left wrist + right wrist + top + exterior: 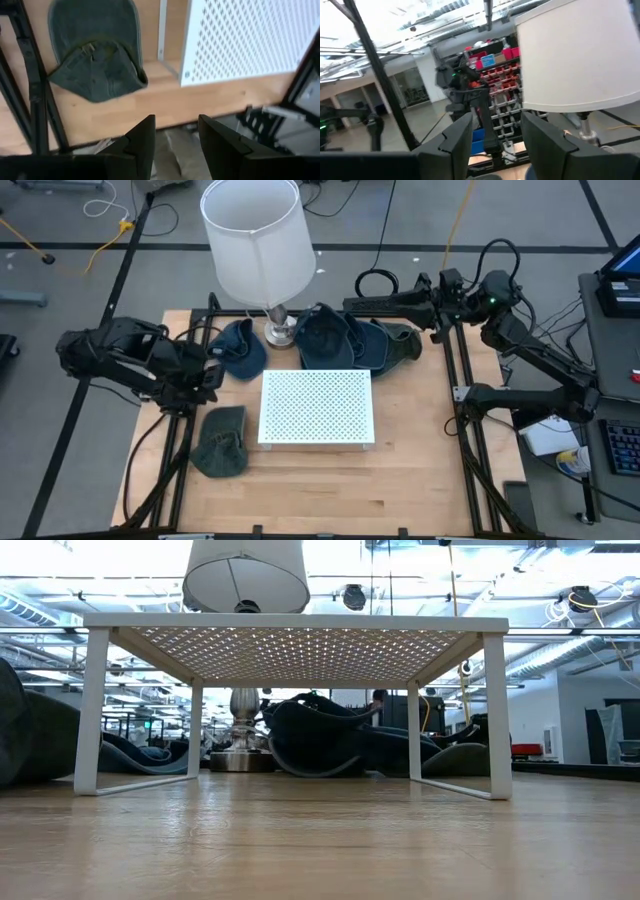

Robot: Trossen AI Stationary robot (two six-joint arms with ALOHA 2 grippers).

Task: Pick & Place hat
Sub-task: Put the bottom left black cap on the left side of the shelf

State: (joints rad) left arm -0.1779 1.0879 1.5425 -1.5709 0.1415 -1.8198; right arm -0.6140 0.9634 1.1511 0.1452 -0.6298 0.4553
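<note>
The fingers [145,137] of the left gripper [175,142] stand apart with nothing between them. In the high view this gripper [208,373] is at the left of the frame, at the left edge of the table [300,490], and it touches no hat. The fingers [457,137] of the right gripper [495,140] are also apart and hold nothing; in the high view the right gripper [352,303] sits at the upper right, beyond the far edge of the table.

An olive hat [221,440] lies flat on the wood at the lower left of the high view, just beside the white perforated rack [316,407], which stands in the middle of the table. The left wrist view shows the same hat [95,55] near the corner of the rack [240,35]. A row of dark blue and green hats [340,338] lies along the upper edge of the rack. The lamp [258,245] with a white shade stands among them, its metal base [280,332] between a blue hat [238,348] and the others.
</note>
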